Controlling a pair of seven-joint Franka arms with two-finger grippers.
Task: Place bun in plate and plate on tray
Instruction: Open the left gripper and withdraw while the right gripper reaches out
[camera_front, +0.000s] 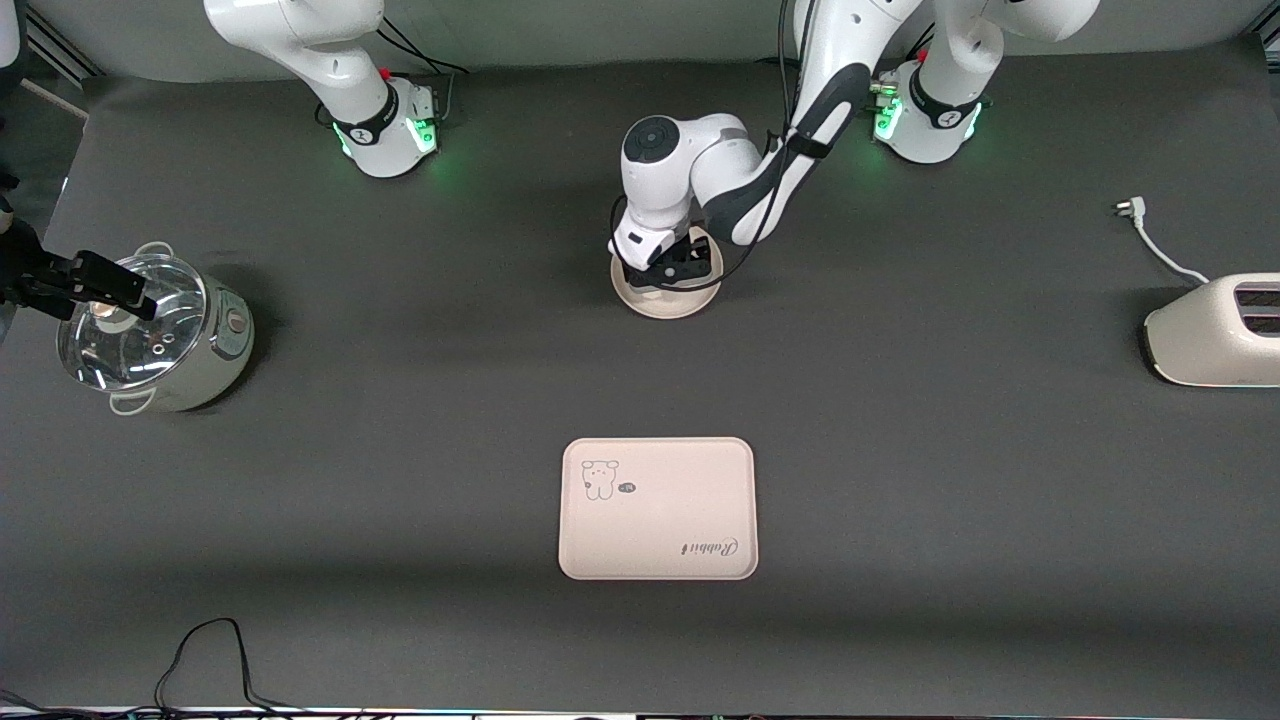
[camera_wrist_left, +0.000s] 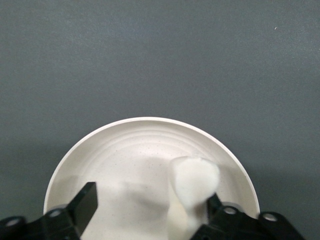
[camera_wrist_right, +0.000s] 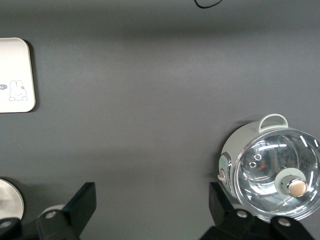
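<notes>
White bun (camera_wrist_left: 195, 180) leans on one finger of the wide-open left gripper (camera_wrist_left: 150, 207) over the plate (camera_wrist_left: 125, 150); right gripper (camera_wrist_right: 150, 207) open; tray (camera_front: 657, 508) reads "Rabbit".

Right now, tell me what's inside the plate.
The bun sits in the plate, against one finger of the open left gripper, which is down inside it. The gripper covers part of the plate's floor. The right gripper waits, open.

Bun (camera_wrist_left: 194, 181) in plate (camera_front: 667, 302); tray (camera_front: 657, 508) nearer front camera; pot (camera_front: 150, 335) toward right arm's end.
</notes>
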